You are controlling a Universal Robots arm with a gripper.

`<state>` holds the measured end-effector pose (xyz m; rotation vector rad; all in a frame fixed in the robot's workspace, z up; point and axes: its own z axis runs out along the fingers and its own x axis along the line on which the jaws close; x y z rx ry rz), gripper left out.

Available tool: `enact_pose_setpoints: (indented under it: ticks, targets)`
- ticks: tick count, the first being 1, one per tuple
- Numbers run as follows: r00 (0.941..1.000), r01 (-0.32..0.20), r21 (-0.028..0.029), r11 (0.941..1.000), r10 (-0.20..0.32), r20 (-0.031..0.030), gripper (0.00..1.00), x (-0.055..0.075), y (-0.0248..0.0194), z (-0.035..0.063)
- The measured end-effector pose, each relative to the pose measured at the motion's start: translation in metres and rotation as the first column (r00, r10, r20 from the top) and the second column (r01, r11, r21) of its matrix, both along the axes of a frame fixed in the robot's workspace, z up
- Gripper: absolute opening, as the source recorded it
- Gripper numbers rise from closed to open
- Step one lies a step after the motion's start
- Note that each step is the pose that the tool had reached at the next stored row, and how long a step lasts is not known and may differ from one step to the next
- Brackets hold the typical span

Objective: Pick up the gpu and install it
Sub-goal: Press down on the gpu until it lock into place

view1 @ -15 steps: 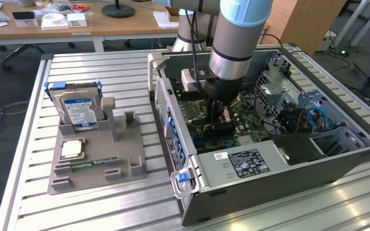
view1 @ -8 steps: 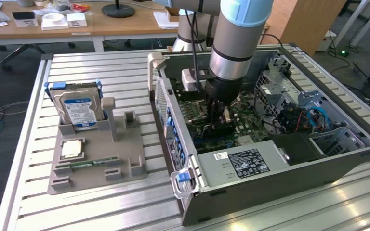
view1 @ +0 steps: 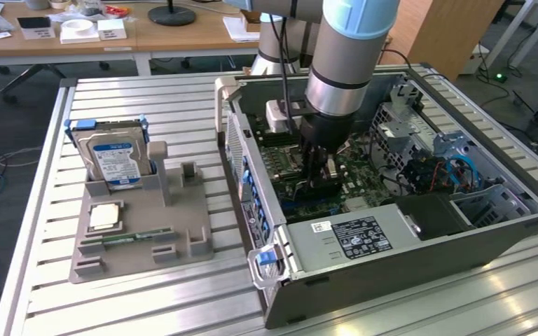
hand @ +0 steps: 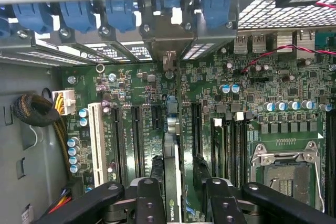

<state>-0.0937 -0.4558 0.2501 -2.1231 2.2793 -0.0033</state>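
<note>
So, quick look from my remote seat: the arm is reaching down into the open PC case [view1: 493, 231] that lies on its side on the slatted metal bench [view1: 138, 294], and the jaws [hand: 176, 192] are part open around the gpu [hand: 172, 177], with it edge-on between the two black fingers [hand: 149, 200]. On the wrist view I can see the card as a thin strip running away from the camera toward the rear slot brackets with their blue clips [hand: 121, 17], standing upright over the green motherboard [hand: 231, 103], roughly in line with the expansion slots [hand: 137, 140]. I can't tell whether its edge is actually seated in a slot or just above one.

On the exterior view the gripper [view1: 318, 168] sits down over the middle of the board, with the power supply [view1: 363, 238] near it toward the camera. The empty CPU socket [hand: 286, 166] is off to one side of the card.

Over on the exterior view's left, the grey parts holder [view1: 138, 241] carries the silver hard drive [view1: 115, 161] with the blue-and-white label standing upright, a CPU [view1: 106, 217] lying flat, and a green RAM stick [view1: 134, 238] beside it. All of that is well apart from the arm.
</note>
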Motion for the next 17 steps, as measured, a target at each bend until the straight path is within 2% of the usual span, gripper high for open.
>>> enact_pose_setpoints:
  ticks: [7,10,17]
  targets:
    - [1.0,0.0,-0.0001,1.0,0.0,0.0,0.36,0.0001,0.0,0.0]
    - [1.0,0.0,-0.0004,1.0,0.0,-0.0002,0.26,0.0,-0.0001,0.0001]
    - [1.0,0.0,0.0,1.0,0.0,0.0,0.26,0.0001,0.0,0.0]
